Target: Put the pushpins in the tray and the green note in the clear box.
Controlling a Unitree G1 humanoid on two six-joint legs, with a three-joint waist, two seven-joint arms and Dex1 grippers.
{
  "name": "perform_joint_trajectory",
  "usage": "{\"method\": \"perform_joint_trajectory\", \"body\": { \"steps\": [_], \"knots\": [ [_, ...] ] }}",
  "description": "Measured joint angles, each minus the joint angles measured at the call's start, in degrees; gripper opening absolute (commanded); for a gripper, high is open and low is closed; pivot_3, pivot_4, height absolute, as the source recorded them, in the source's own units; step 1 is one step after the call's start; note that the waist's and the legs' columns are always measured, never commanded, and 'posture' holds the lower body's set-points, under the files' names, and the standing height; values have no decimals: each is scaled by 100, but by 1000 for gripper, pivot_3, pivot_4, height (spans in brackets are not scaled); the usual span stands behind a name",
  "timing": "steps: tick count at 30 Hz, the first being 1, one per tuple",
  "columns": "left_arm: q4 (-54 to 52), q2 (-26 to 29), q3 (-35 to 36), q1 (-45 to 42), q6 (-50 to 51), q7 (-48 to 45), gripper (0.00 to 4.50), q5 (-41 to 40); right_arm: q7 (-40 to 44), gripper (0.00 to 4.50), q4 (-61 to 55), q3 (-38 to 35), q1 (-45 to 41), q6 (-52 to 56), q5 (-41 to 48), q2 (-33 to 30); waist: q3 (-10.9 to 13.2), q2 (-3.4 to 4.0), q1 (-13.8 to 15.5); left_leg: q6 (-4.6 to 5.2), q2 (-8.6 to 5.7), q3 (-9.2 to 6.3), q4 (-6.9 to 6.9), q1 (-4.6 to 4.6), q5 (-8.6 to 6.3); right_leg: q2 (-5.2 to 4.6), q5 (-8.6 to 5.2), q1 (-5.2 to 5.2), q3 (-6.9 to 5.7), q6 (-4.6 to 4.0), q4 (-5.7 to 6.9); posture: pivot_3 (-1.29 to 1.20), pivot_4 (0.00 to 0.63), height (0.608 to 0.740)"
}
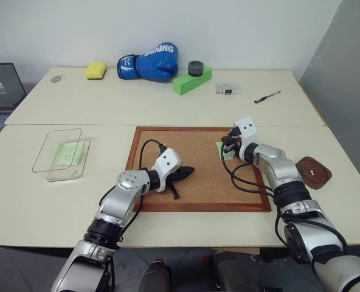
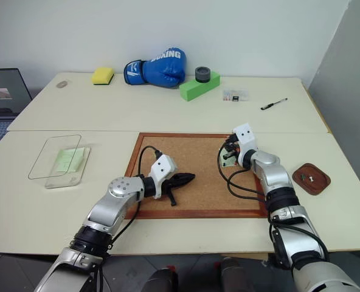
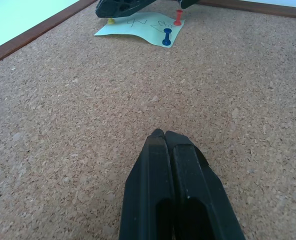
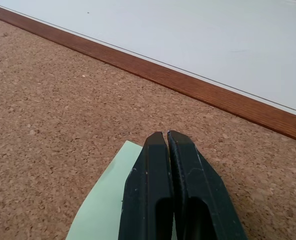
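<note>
- Right gripper (image 4: 167, 137): fingers pressed together over the green note (image 3: 140, 27), at the corkboard's (image 1: 198, 182) two o'clock corner.
- Left gripper (image 3: 165, 134): fingers together, over the corkboard's seven o'clock part.
- Pushpins (image 3: 167, 36) stand in the note.
- Tray (image 2: 311, 178) lies at three o'clock of the board, clear box (image 1: 61, 152) at nine.

Both arms reach forward over the table. The left gripper (image 1: 185, 173) points toward the right arm, tipped slightly down, its two black fingers (image 3: 160, 165) pressed tight together. The right gripper (image 2: 227, 152) angles in toward the left, also tipped slightly down, with its fingers (image 4: 180, 170) closed flat against each other.
</note>
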Motion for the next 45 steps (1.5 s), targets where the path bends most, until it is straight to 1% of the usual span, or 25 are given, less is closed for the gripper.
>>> {"method": "perform_joint_trajectory", "body": {
  "steps": [4,8,15,20,22,24,28,29,31,33,35,39,45],
  "knots": [
    [35,0,-7,-29,-9,8,0,46,67,27,-345,-7,3,68,65,17,0,0,-6,0,0,0,1,5,0,0,0,5,0,1,0,0,150,740],
    [96,-2,-15,-52,-32,28,0,96,72,27,-653,-44,1,66,168,68,0,0,-10,0,0,0,-1,38,0,0,0,36,0,1,-2,0,150,740],
    [143,-3,-18,-53,-72,36,0,125,39,27,-1060,-120,2,66,182,47,0,0,-17,0,0,0,-1,41,0,0,0,37,1,1,-1,0,150,740],
    [137,-27,-40,-56,-71,42,0,126,-70,27,-1892,-214,170,199,187,-209,0,1,-1,0,-1,0,-2,37,0,-1,-1,38,1,2,-6,0,150,740],
    [123,-37,-47,-53,-71,46,0,126,-84,27,-2381,-360,409,389,233,-419,0,1,10,0,-2,1,-3,37,0,-2,-1,38,2,2,-10,0,150,740],
    [111,-79,-95,-47,-65,94,0,127,-92,27,-3277,-595,988,761,373,-800,-2,3,74,0,-2,-5,-6,31,-1,-2,-4,37,-3,2,-15,0,150,740],
    [106,-51,-96,-45,-65,111,0,126,-191,27,-4324,-1131,1928,1502,452,-1367,-4,7,85,0,-3,0,-10,35,-1,-2,-5,37,3,2,-19,0,150,740],
    [109,-52,-96,-38,-65,119,0,126,-211,27,-4656,-1240,2316,1720,458,-1523,-5,8,90,0,-2,-1,-10,37,-1,-2,-7,37,2,-1,-19,0,150,740],
    [112,-32,-76,-26,-65,113,0,126,-220,27,-4822,-1304,2593,1890,454,-1625,-5,8,58,0,-1,5,-10,43,-1,-1,-16,37,8,-16,-19,0,150,740],
    [150,-48,-98,-51,-64,121,0,130,-289,27,-5171,-1382,3192,1990,385,-1854,-8,12,63,0,-2,5,-6,45,0,-1,-24,42,10,-28,-19,0,150,740],
    [170,-39,-62,-56,-64,114,0,129,-343,27,-5223,-1458,3479,2046,296,-1898,-6,9,42,-1,-1,10,-5,45,0,-1,-25,40,14,-29,-25,0,150,740],
    [226,-27,-36,-73,-68,107,0,128,-590,27,-4970,-1536,3974,1832,-132,-2319,-6,10,20,-1,-2,16,-3,45,0,-3,-26,41,20,-27,-31,0,150,740],
    [226,-21,-28,-67,-78,81,0,128,-687,27,-4509,-1705,4157,1666,-293,-2463,-6,9,5,-1,-2,16,-6,45,0,-2,-26,41,19,-27,-31,0,150,740]
  ]
}}
